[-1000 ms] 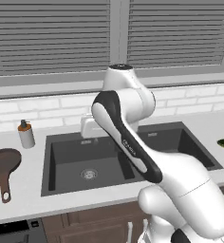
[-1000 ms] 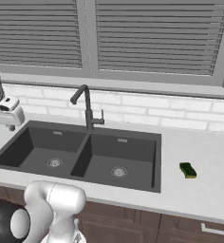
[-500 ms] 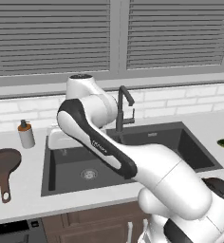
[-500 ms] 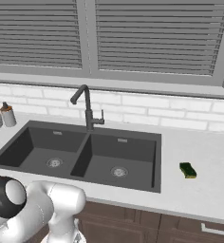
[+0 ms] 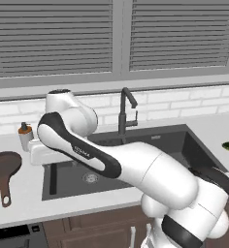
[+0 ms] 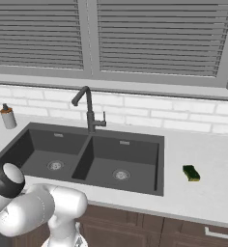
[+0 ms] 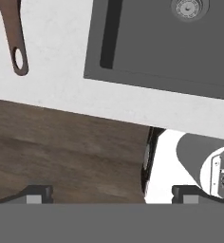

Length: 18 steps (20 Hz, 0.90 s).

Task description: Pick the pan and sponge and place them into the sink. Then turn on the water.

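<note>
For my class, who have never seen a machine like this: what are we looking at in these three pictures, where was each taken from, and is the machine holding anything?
This is a computer-drawn kitchen with a white robot arm on a base that can drive. Two pictures come from cameras on the base, behind the arm to its left and right. The third comes from a camera on the hand, looking along its claw, which is open and holds nothing.

On the counter lie a brown pan left of the dark double sink, a soap bottle, and a small yellow and green sponge on the right. A dark faucet stands behind the sink; no water runs.
</note>
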Tool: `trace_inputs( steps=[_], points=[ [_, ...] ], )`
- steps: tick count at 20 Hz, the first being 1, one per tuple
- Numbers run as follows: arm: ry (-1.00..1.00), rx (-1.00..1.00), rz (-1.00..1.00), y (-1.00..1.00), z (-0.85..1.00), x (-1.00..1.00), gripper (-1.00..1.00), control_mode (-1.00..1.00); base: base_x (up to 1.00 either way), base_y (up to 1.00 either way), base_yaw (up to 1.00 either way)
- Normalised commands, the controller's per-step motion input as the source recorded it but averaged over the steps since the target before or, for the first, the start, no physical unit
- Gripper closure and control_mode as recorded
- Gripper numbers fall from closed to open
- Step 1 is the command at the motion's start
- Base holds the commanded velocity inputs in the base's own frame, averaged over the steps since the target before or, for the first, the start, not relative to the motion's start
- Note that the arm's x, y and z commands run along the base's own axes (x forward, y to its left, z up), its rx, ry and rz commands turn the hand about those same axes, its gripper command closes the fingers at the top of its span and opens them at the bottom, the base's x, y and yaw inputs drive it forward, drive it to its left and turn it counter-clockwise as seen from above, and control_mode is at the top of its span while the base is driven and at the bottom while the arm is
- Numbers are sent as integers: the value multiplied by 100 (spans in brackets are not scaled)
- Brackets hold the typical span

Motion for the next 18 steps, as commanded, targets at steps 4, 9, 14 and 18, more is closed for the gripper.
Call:
trace_inputs(
  steps=[4, 9, 14, 18],
  points=[
    [0, -1, 4, 72, -48, 3, -100, -100, 0, 0, 0],
    [0, 0, 2, 64, -38, 15, -100, -100, 0, 0, 0],
    [0, -3, 1, 47, -42, 25, -100, -100, 0, 0, 0],
    [0, -6, 3, 43, -46, 24, -100, -100, 0, 0, 0]
  ],
)
